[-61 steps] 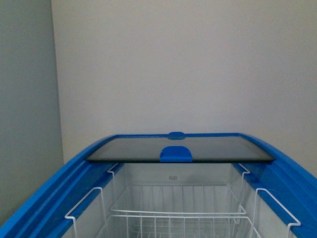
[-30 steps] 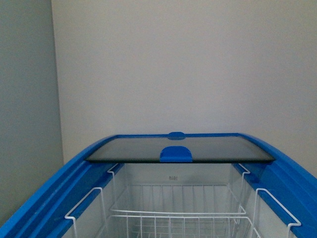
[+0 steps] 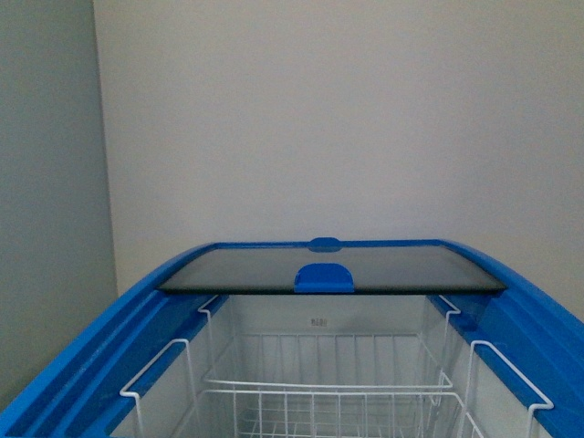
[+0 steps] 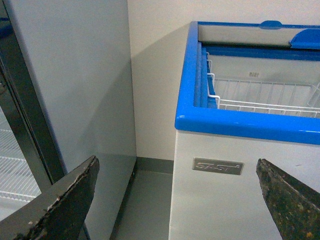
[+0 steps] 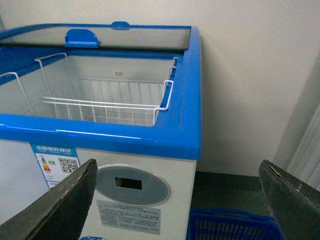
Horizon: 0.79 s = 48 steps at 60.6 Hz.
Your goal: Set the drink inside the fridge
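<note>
Front view shows the fridge [image 3: 137, 310] sitting a shade higher in frame than a moment ago, lid [image 3: 328, 272] slid far back, basket [image 3: 319, 392] empty; both end effectors [image 4: 177, 200] [image 5: 177, 200] spread empty, the drink nowhere in sight, likely unfetched.

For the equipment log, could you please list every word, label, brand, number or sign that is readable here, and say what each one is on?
"SAST": grey nameplate on the white side of the fridge, left wrist view.
Energy label with QR code on the fridge front: blue header, print too small to read.
White sticker below the grey oval panel: too blurred.
Small mark on the inner back wall: unreadable.
</note>
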Available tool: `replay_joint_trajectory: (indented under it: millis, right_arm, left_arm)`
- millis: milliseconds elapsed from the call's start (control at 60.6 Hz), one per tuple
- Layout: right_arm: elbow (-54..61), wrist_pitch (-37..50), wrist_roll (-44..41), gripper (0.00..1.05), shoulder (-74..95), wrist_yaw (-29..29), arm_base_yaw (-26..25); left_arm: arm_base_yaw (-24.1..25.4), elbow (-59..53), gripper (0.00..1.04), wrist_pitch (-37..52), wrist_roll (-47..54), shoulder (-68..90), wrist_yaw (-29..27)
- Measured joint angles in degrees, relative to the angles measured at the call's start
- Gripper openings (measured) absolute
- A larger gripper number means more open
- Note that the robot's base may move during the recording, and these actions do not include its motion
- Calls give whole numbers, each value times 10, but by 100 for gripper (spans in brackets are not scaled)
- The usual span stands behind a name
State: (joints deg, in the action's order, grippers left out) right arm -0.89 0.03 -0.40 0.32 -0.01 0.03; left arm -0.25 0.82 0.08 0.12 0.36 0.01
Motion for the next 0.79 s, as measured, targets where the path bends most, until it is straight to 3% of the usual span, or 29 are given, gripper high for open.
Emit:
replay_joint_trajectory:
  millis: [792]
  right_arm:
    - [0,0,0,97,0,0,0]
  left_arm:
    - [0,0,97,0,0,0,0]
